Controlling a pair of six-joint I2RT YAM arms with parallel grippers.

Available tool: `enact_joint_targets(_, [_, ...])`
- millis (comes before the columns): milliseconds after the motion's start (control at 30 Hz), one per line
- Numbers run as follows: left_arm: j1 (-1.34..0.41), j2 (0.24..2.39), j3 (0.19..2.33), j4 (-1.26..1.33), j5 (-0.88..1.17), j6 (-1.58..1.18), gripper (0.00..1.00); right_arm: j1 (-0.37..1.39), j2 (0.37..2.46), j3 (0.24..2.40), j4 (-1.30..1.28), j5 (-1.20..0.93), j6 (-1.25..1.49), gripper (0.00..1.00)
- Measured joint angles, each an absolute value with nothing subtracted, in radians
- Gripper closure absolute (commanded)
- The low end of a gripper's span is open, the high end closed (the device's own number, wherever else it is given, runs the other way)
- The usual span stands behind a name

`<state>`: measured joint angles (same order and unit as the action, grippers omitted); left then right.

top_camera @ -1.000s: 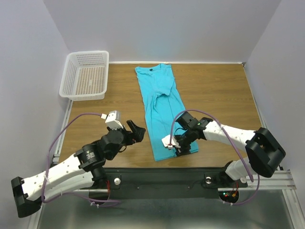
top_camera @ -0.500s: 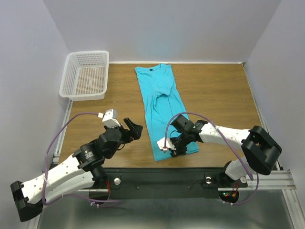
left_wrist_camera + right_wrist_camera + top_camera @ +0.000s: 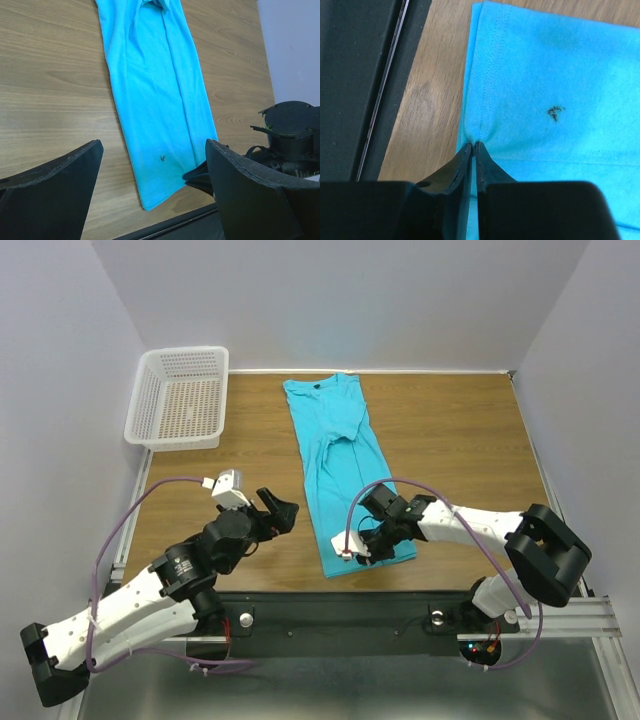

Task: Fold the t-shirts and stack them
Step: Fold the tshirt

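The turquoise t-shirt lies folded into a long narrow strip down the middle of the wooden table, neck at the far end. My right gripper is at the strip's near hem, shut on a pinch of the fabric, which puckers at the fingertips. A small dark mark shows on the t-shirt close to that pinch. My left gripper hovers left of the strip with its jaws wide open and nothing between them. In the left wrist view the t-shirt runs between the two wide-set fingers.
A white mesh basket stands at the table's far left corner. A black rail runs along the near edge, just below the hem. Bare wood lies on both sides of the shirt.
My right gripper moved down a little at the near hem and closed its jaws on the fabric. The left arm shifted only slightly and stayed open.
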<state>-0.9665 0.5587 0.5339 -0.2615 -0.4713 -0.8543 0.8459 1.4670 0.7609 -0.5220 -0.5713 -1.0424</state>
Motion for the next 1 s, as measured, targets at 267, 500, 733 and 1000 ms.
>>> enact_joint_targets(267, [-0.96, 0.559, 0.516, -0.259, -0.455, -0.855, 0.05, 0.846, 1.42, 0.754, -0.521, -0.57, -1.016, 0.99])
enact_joint_targets(500, [-0.955, 0.576, 0.504, -0.233, -0.43, -0.855, 0.05, 0.846, 1.383, 0.754, -0.543, -0.576, -0.994, 0.99])
enact_joint_targets(733, [-0.947, 0.621, 0.489, -0.208, -0.407, -0.854, 0.05, 0.846, 1.353, 0.752, -0.593, -0.579, -0.987, 0.99])
enact_joint_targets(1000, [-0.874, 0.714, 0.485, -0.121, -0.369, -0.821, 0.08, 0.846, 1.337, 0.736, -0.615, -0.58, -0.986, 0.99])
